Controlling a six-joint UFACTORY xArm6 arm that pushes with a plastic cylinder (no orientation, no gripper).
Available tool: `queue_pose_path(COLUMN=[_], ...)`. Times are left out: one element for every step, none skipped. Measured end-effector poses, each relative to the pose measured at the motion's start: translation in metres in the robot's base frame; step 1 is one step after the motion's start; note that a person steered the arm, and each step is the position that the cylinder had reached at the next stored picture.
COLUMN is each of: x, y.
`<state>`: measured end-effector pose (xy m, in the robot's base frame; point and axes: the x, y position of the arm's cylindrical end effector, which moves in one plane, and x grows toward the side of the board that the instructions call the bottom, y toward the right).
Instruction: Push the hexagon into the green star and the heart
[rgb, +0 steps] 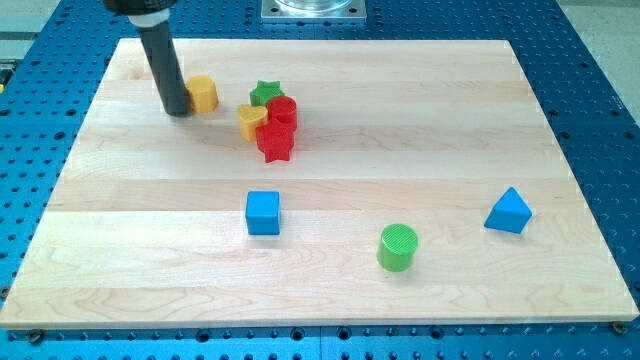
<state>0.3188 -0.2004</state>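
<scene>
The yellow hexagon (203, 94) lies at the view's upper left on the wooden board. My tip (177, 110) touches its left side. To its right is a tight cluster: a green star (265, 93) at the top, a yellow heart (251, 121) at the left, a red cylinder (283, 111) at the right and a red star (275, 142) at the bottom. A gap of about one block width separates the hexagon from the heart and the green star.
A blue cube (263, 212) sits at lower centre, a green cylinder (398, 246) to its lower right, and a blue triangular block (509, 211) at the right. The board (420, 110) rests on a blue perforated table.
</scene>
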Motion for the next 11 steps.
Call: queue_pose_path(x=[-0.036, -0.021, -0.007, -0.032, -0.011, 0.008, 0.005, 0.061, 0.045, 0.036, 0.036], y=[-0.004, 0.052, 0.081, 0.063, 0.045, 0.065, 0.043, 0.037, 0.060, 0.066, 0.066])
